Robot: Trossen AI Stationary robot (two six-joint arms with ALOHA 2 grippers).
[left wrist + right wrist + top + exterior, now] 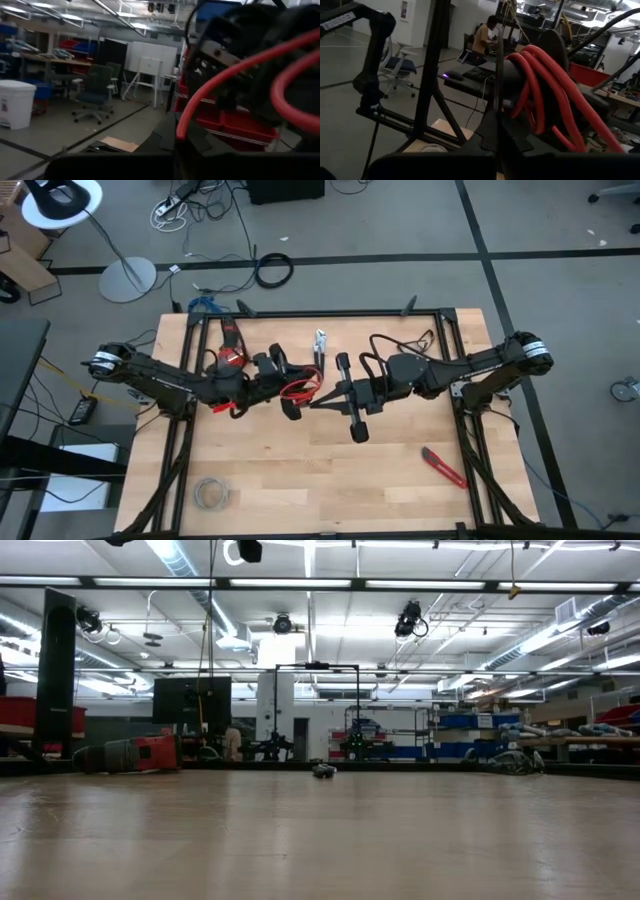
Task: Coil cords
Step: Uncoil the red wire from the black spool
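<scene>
The thin red wire (301, 390) is wound into a small coil of several loops, held above the middle of the table between my two grippers. My left gripper (288, 388) is on the coil's left side and is shut on the wire (210, 85). My right gripper (315, 402) reaches in from the right with its fingers shut at the coil's right edge. The loops (540, 95) show just past its fingertips in the right wrist view. The low view shows neither gripper. My left gripper pinches a strand of the red wire (181, 131) between its two fingers, which point level toward the table's right. The strand rises from the fingertips, and another loop (290, 85) curves beside it. The coil is clear of the table. My right gripper comes level from the table's right, and its shut fingertips (497, 127) meet the coil's loops (522, 100). The fingers themselves hide the place of contact, so which strand they have cannot be told. The loops are clear of the table.
A red-handled cutter (441, 467) lies at the near right. A pale grey wire bundle (210, 494) lies at the near left. A metal tool (320, 345) lies at the far middle and a pair of safety glasses at the far right. The frame posts (455, 330) border the wooden table.
</scene>
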